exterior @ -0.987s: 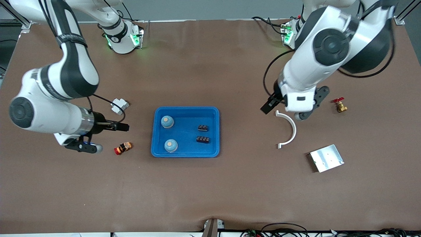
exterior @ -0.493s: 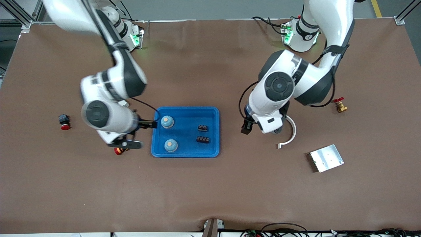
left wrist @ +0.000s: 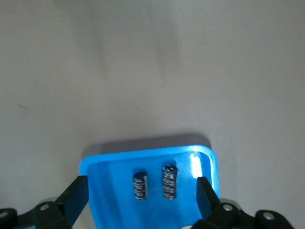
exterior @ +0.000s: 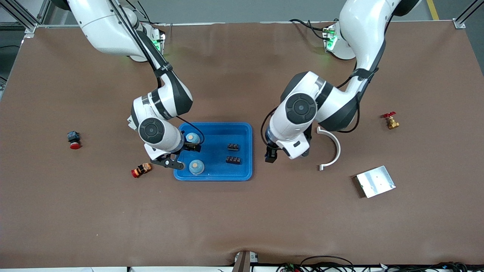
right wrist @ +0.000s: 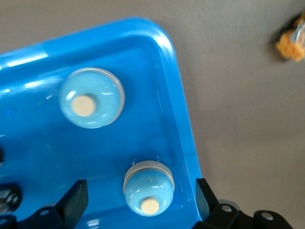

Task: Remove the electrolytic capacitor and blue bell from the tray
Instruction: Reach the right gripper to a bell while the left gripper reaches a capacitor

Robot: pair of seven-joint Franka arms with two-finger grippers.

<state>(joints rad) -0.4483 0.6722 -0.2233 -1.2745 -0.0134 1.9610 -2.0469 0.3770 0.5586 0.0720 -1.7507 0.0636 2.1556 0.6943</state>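
From the front, two bells (exterior: 192,139) and two capacitors (exterior: 233,147) are sitting in the blue tray (exterior: 213,176).

Left wrist: left gripper (left wrist: 138,198) is hanging open-fingered beside the tray.

Right wrist: right gripper (right wrist: 138,198) is hovering open-fingered over a bell.

No legible text, labels, brand marks, numbers or signs found on the arms, the tray, the parts or the table surface in any view.
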